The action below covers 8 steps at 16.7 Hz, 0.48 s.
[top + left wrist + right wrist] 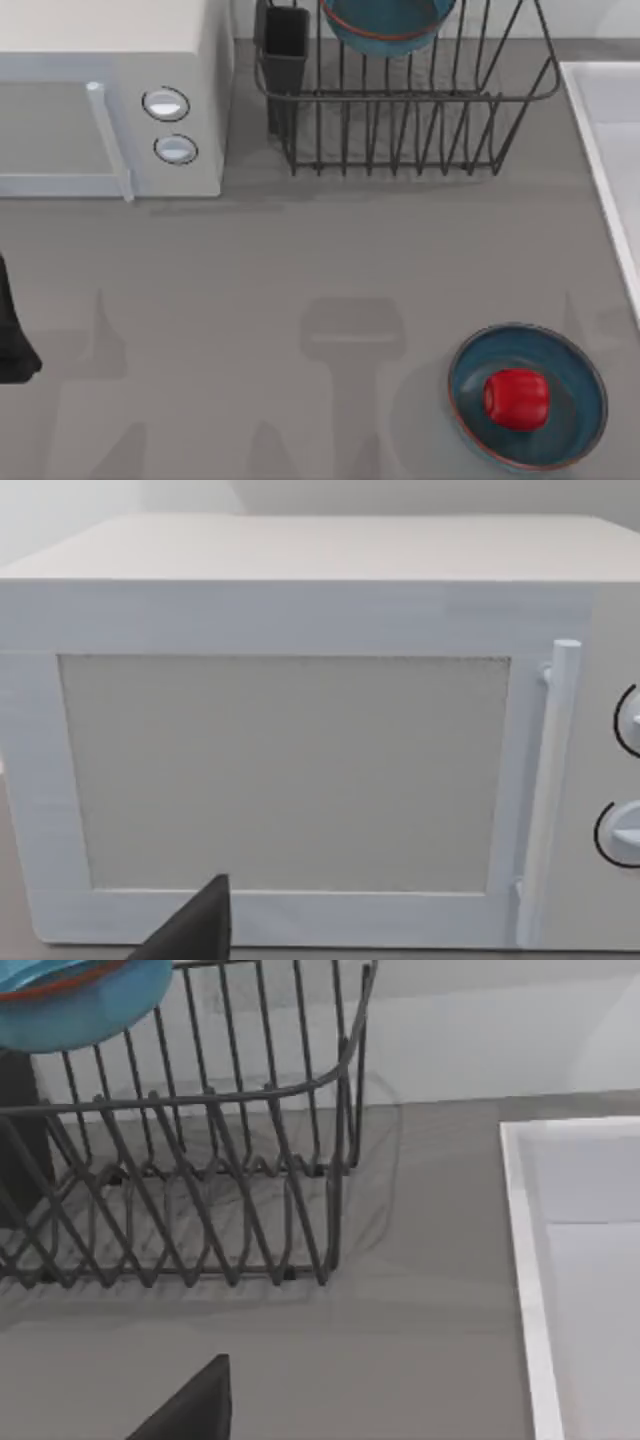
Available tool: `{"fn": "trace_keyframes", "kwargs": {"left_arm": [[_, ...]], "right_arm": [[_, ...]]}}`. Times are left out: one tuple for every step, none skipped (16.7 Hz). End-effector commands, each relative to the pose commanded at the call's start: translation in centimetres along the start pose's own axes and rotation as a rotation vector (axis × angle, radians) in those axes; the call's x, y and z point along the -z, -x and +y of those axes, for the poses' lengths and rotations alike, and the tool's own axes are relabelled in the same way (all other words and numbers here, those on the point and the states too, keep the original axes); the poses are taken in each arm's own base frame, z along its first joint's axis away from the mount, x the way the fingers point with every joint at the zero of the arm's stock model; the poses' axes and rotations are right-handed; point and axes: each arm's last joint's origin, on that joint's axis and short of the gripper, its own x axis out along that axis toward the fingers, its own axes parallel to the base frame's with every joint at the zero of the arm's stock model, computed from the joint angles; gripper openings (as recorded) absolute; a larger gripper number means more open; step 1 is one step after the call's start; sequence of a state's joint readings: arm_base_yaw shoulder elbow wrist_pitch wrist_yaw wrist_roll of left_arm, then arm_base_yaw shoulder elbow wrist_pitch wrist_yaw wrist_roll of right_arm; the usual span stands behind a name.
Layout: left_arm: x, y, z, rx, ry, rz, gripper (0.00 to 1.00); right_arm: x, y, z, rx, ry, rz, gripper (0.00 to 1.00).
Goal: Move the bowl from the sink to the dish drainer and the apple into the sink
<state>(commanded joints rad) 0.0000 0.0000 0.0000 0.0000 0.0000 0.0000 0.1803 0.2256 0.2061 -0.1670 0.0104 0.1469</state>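
The teal-blue bowl (pixel 385 25) with its red-brown rim rests inside the dark wire dish drainer (pixel 400 130) at the back of the table; the right wrist view has the same bowl (pixel 70 1000) and the dish drainer (pixel 200 1210). At the table's right edge lies the white sink (pixel 610 130), also in the right wrist view as the sink (pixel 580 1260). The red apple (pixel 516 397) sits at the front right. A dark part of my left arm (pixel 12 340) is at the left edge. My left gripper (pixel 195 930) faces the microwave. My right gripper (pixel 195 1405) hangs in front of the drainer.
The apple lies on a wide shallow blue dish (pixel 570 370) with a red-brown rim. A white microwave (pixel 100 100) with two round knobs stands at the back left, its door (pixel 290 770) closed. A dark cutlery holder (pixel 285 50) hangs on the drainer's left corner.
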Motion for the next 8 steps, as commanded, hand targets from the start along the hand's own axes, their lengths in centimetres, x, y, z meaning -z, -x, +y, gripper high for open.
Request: {"fn": "trace_keyframes", "kwargs": {"left_arm": [[0.0,0.0,0.0,0.0,0.0,0.0,1.0],[0.0,0.0,0.0,0.0,0.0,0.0,1.0],[0.0,0.0,0.0,0.0,0.0,0.0,1.0],[0.0,0.0,0.0,0.0,0.0,0.0,1.0],[0.0,0.0,0.0,0.0,0.0,0.0,1.0],[0.0,0.0,0.0,0.0,0.0,0.0,1.0],[0.0,0.0,0.0,0.0,0.0,0.0,1.0],[0.0,0.0,0.0,0.0,0.0,0.0,1.0]], "right_arm": [[-0.8,-0.3,0.7,-0.033,-0.029,0.073,1.0],[-1.6,-0.7,1.4,-0.061,-0.055,0.159,1.0],[-2.3,-1.3,2.3,-0.083,-0.078,0.255,1.0],[-2.9,-2.1,3.2,-0.096,-0.096,0.36,1.0],[-3.3,-3.0,4.1,-0.1,-0.108,0.469,1.0],[-3.6,-4.0,5.1,-0.095,-0.114,0.581,1.0],[-3.7,-5.1,6.2,-0.08,-0.115,0.692,1.0],[-3.6,-6.3,7.2,-0.058,-0.111,0.799,1.0]]}}
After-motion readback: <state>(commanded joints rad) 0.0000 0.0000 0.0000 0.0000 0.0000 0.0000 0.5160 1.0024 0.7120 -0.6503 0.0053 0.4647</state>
